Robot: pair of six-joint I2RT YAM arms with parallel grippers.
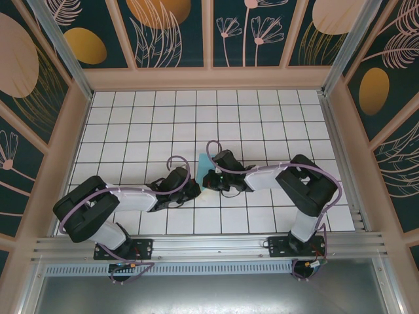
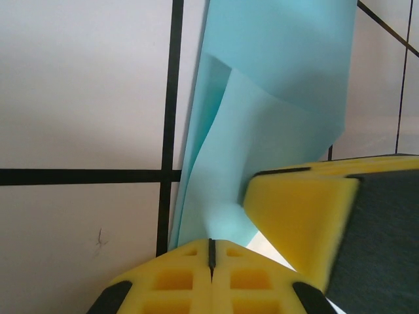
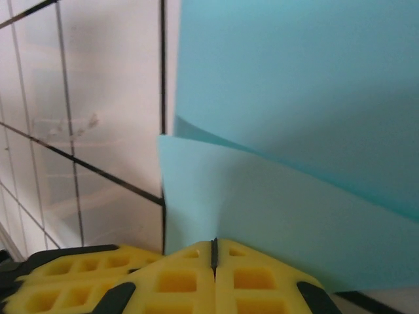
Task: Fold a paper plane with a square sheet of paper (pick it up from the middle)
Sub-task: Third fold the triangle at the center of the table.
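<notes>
The left pincer is squeezed tight on the edge of the square sheet of paper. The right pincer, just beside it, pinches it too. The paper curls up, partly folded, over the middle of the table.

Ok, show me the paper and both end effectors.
paper (image 3: 294,85), right wrist view, flat upper panel.
left end effector (image 2: 211,247), left wrist view, seam between shut fingertips.
right end effector (image 3: 213,247), right wrist view, seam between shut fingertips.

Left end effector closed, right end effector closed — tips nearly meeting
</notes>
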